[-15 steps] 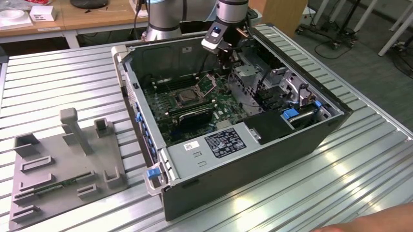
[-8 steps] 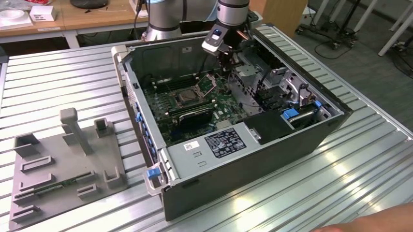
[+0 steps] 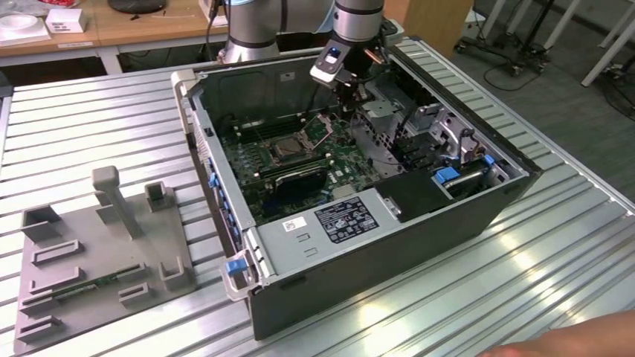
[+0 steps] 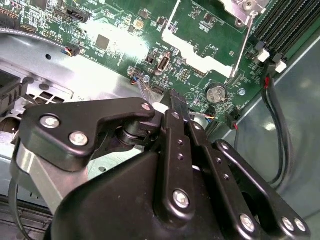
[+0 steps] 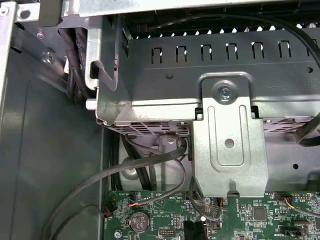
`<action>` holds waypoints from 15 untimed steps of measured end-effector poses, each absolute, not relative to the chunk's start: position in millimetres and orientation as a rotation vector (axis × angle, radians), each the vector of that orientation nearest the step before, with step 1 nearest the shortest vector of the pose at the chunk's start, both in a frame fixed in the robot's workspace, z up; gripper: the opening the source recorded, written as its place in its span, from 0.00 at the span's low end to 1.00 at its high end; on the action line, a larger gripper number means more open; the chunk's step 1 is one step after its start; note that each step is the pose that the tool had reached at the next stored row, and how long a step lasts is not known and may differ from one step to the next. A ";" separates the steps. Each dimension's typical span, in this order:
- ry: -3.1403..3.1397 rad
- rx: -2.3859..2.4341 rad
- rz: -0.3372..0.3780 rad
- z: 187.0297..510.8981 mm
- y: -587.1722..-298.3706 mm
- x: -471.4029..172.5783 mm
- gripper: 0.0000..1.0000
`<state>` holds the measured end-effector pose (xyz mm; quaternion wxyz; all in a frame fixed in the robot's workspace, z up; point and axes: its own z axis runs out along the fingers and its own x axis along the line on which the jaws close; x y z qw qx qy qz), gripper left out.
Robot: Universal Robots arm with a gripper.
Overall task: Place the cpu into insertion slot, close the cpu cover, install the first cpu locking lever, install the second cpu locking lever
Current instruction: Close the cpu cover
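Observation:
An open computer case point(image 3: 427, 223) lies on the table. On its green motherboard point(image 3: 297, 182) sits the insertion slot point(image 3: 287, 149), a square socket with a dark centre and a metal frame around it. I cannot tell whether the cpu lies in it. A silver corner of the cpu cover point(image 4: 235, 6) with a screw appears in the second wrist view. From there a thin wire locking lever point(image 4: 243, 44) runs across the board. My gripper point(image 3: 343, 95) hangs at the back end of the case, beyond the socket, above the board's edge. Its black fingers point(image 4: 176, 107) are shut with nothing seen between them.
A metal drive cage point(image 5: 220, 90) and loose black cables point(image 5: 150, 165) lie close to the gripper. A coin battery point(image 4: 217, 92) and long black memory slots point(image 4: 292, 22) sit on the board. A grey fixture point(image 3: 100, 245) stands on the exterior view's left. A person's hand point(image 3: 581, 338) shows at the lower right.

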<state>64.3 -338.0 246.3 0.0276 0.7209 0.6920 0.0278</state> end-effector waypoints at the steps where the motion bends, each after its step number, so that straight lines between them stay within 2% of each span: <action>1: 2.136 2.226 0.086 246.2 -338.0 64.3 0.11; 6: 2.146 2.236 0.062 243.6 -338.1 64.2 0.11; 15: 2.147 2.237 0.060 243.0 -338.2 57.4 0.11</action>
